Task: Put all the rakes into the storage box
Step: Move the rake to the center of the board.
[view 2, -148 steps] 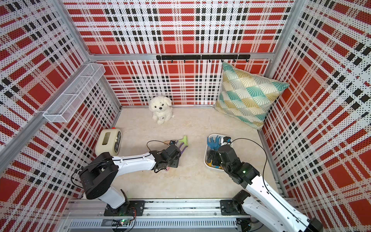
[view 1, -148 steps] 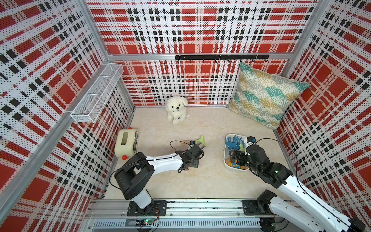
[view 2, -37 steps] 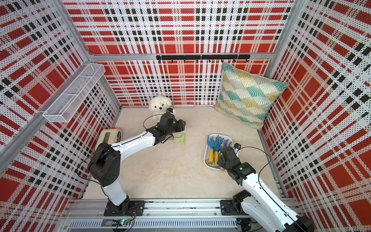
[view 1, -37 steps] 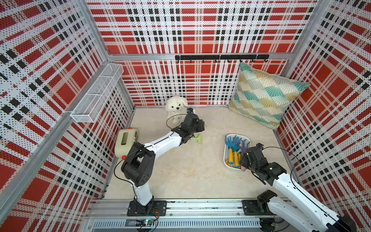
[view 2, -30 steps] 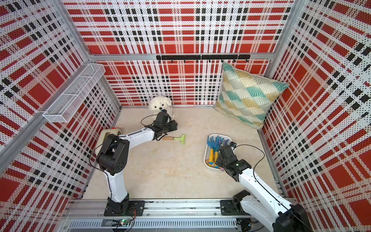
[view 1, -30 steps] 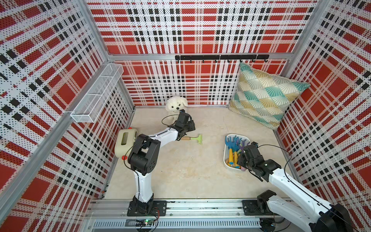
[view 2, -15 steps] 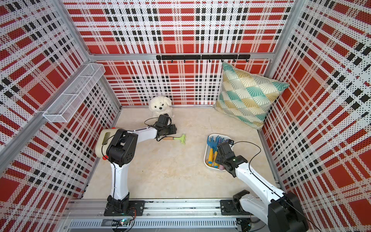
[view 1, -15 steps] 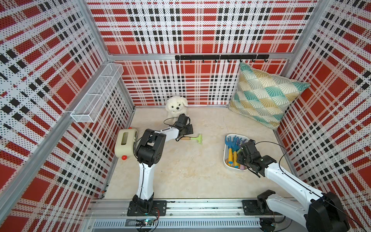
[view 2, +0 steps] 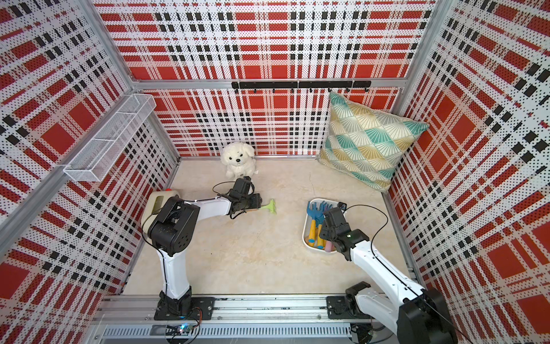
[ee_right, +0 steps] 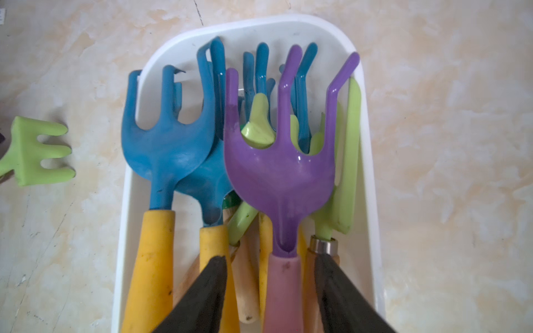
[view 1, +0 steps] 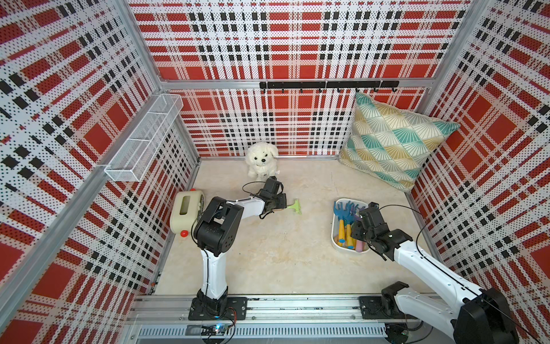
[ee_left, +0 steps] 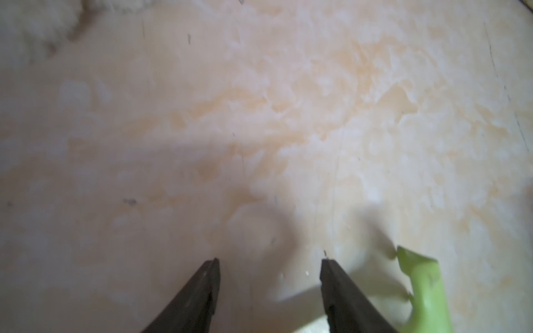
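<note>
A green rake (view 1: pixel 294 206) (view 2: pixel 269 206) lies flat on the floor left of the storage box, its head pointing right. My left gripper (view 1: pixel 280 202) (ee_left: pixel 269 261) hovers over its handle end, open, with bare floor between the fingers and the green head (ee_left: pixel 424 288) just outside one finger. The white storage box (view 1: pixel 334 238) (ee_right: pixel 245 26) holds several rakes. A purple rake (ee_right: pixel 277 167) lies on top of them. My right gripper (view 1: pixel 357 233) (ee_right: pixel 270 257) stands open over the box's near end, astride the purple rake's pink handle, with gaps on both sides.
A white plush dog (view 1: pixel 262 158) sits at the back wall, close behind the left gripper. A cream gadget (view 1: pixel 186 211) with a red knob stands by the left wall. A patterned cushion (view 1: pixel 393 143) leans in the back right corner. A wire basket (view 1: pixel 143 143) hangs on the left wall.
My left gripper has moved back toward the plush dog, up to the green rake, which has not moved. The right gripper's jaws narrowed, then widened around the purple rake's handle.
</note>
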Robot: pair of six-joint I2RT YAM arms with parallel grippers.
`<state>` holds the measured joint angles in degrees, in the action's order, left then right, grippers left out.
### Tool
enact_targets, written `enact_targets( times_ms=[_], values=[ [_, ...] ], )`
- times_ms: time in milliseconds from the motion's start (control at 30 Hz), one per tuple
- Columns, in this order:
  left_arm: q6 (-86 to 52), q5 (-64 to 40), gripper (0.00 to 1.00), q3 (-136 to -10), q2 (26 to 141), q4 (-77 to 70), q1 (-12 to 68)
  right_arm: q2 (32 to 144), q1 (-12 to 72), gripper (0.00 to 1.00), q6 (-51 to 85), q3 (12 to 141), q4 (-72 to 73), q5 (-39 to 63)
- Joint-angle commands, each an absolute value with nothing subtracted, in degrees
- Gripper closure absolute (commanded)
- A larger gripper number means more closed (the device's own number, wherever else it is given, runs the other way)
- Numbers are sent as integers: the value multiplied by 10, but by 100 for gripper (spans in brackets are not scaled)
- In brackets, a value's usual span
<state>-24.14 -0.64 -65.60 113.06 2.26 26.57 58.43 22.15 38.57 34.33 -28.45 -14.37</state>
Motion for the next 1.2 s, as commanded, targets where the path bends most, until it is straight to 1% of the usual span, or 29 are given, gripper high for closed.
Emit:
enact_targets(
  times_ms=[0, 167, 300, 533, 667, 800, 900, 1033, 1167],
  values=[
    [-258, 4, 38, -613, 1095, 56, 289, 554, 215, 41, 375, 364, -296, -147],
    [-279, 16, 38, -554, 1037, 56, 321, 520, 214, 40, 370, 377, -318, -141],
    [-297, 20, 38, -516, 994, 58, 362, 496, 214, 40, 369, 381, -329, -130],
    [-295, 40, 38, -510, 977, 94, 400, 476, 214, 38, 367, 384, -335, -99],
    [-294, 43, 33, -496, 954, 103, 406, 465, 214, 36, 368, 382, -337, -92],
    [-294, 48, 16, -471, 917, 105, 407, 457, 214, 33, 369, 378, -337, -81],
    [-294, 34, 14, -452, 906, 103, 402, 455, 214, 32, 369, 377, -332, -73],
    [-296, -17, 14, -423, 897, 82, 416, 457, 214, 29, 368, 375, -328, -65],
    [-306, -48, 17, -397, 892, 62, 431, 461, 214, 29, 368, 373, -320, -55]
  ],
)
